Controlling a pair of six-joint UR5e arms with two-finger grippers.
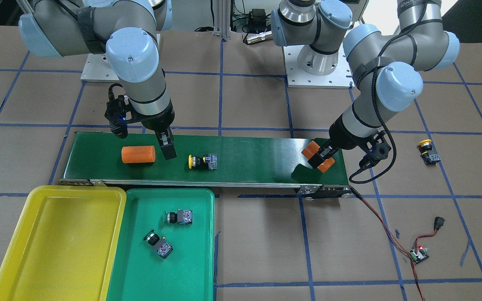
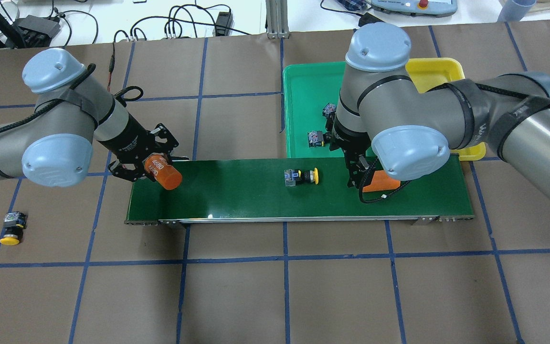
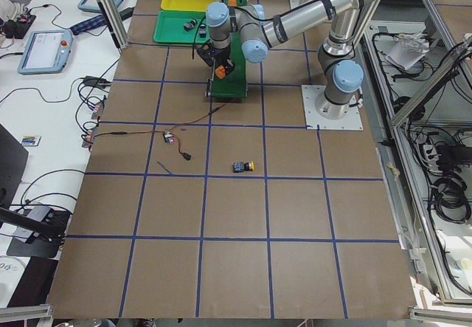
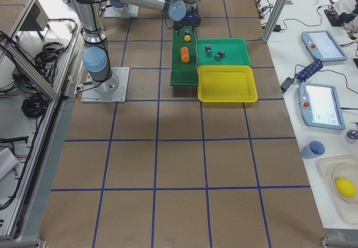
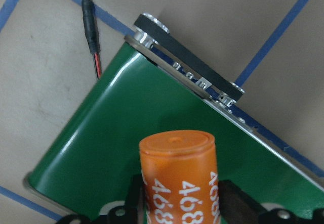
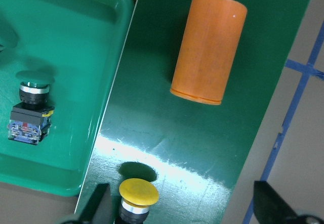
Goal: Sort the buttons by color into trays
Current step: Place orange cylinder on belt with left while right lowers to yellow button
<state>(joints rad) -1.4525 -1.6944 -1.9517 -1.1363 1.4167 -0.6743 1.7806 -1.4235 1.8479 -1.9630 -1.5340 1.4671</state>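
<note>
A yellow button (image 1: 202, 161) lies on its side mid-belt. My right gripper (image 6: 185, 211) hangs open just above the belt, and this yellow button (image 6: 137, 196) shows close to its left finger (image 6: 100, 206). A second yellow button (image 2: 11, 227) lies on the table paper beyond the belt's end on my left. Two green buttons (image 1: 179, 217) (image 1: 158, 243) lie in the green tray (image 1: 140, 271). The yellow tray (image 1: 57, 242) beside it holds nothing. My left gripper (image 2: 153, 167) is shut on an orange cylinder (image 5: 179, 178) printed "4680", held over that same end of the belt.
The dark-green conveyor belt (image 1: 257, 159) runs across the table in front of the trays. Another orange cylinder (image 1: 138, 154) lies on it beside my right gripper. A small controller board (image 1: 419, 254) with red and black wires sits on the paper past the belt's end.
</note>
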